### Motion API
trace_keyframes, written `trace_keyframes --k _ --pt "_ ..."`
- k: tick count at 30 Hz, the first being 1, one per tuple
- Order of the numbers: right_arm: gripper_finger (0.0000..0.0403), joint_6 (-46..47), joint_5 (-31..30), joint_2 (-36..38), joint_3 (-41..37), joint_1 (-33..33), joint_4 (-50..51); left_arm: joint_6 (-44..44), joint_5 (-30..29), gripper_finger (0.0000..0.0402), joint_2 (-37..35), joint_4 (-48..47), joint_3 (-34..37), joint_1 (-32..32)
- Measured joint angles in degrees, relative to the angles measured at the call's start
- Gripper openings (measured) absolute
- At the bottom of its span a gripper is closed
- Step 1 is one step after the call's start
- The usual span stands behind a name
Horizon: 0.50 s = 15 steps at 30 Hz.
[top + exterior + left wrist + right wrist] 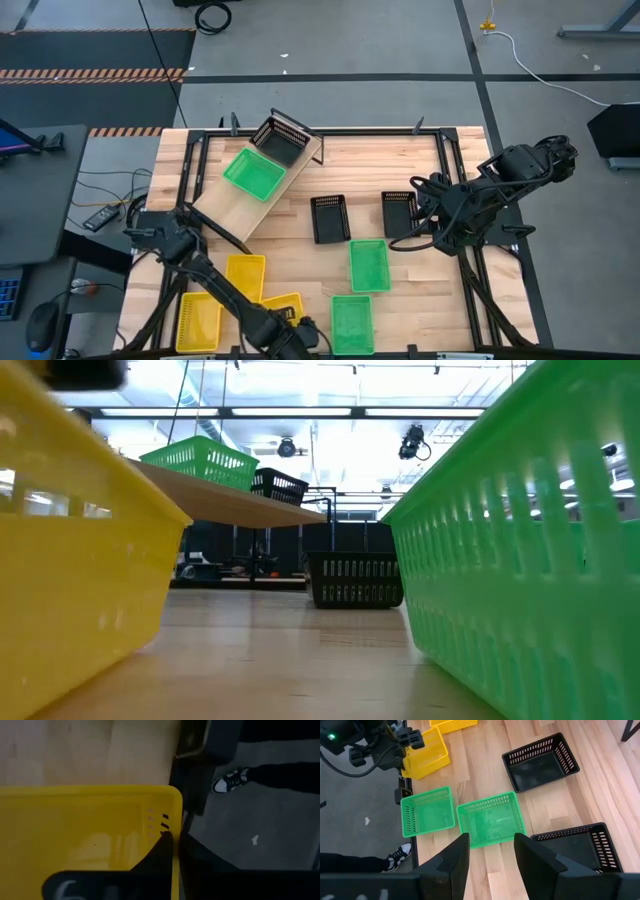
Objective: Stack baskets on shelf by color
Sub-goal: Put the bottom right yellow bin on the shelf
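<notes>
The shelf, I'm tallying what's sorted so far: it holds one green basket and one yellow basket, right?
Not quite. The shelf holds one green basket, but the other basket on it is a black basket, not yellow. The high view shows this; all the yellow baskets lie on the table near the left gripper.

The left arm reaches to the table's near edge, its left gripper [296, 335] apparently pinched shut. The right gripper [490, 852], fingers parted, hovers mid-table.

A person's black-and-white shoe [227, 781] on the grey floor [260, 820]
</notes>
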State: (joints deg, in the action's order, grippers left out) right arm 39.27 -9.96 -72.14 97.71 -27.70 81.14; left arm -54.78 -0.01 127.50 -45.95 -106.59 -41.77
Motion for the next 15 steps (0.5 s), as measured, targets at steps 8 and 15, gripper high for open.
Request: trace_keyframes --k 8,15 --pt "0.0162 0.0 0.0 0.0 0.0 0.0 0.0 1.4 1.5 0.0013 -1.0 -1.1 0.0 3.3" --pt "0.0162 -3.0 -1.3 0.0 0.0 0.0 0.0 1.1 0.4 0.0013 -6.9 -8.1 0.0 5.9"
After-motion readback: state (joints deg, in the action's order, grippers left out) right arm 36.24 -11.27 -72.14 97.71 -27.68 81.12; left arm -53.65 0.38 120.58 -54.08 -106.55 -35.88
